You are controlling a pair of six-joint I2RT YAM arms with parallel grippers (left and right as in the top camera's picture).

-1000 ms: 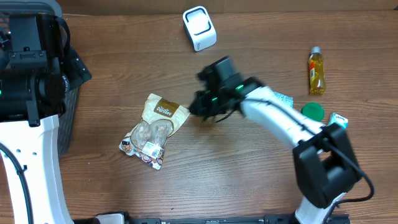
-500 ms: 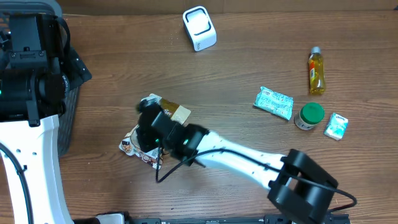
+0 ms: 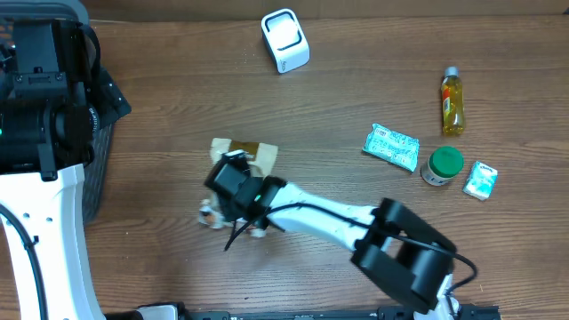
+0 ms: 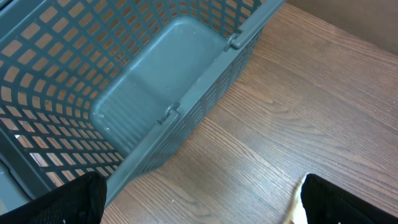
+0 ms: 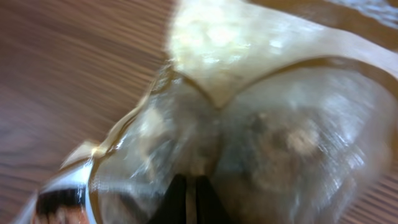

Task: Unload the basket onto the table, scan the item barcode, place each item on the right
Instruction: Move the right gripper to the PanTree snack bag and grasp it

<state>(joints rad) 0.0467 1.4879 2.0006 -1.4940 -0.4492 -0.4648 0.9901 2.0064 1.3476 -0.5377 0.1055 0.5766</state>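
Watching remotely, I see the right gripper (image 5: 191, 194) clenched with its tips against the snack bag (image 3: 245, 149), left of the middle, and the left gripper (image 4: 199, 208) released near the basket (image 4: 155, 99).

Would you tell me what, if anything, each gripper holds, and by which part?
The left gripper is open and empty. The right gripper is shut with its tips against the clear middle of the snack bag; whether film is pinched cannot be told.
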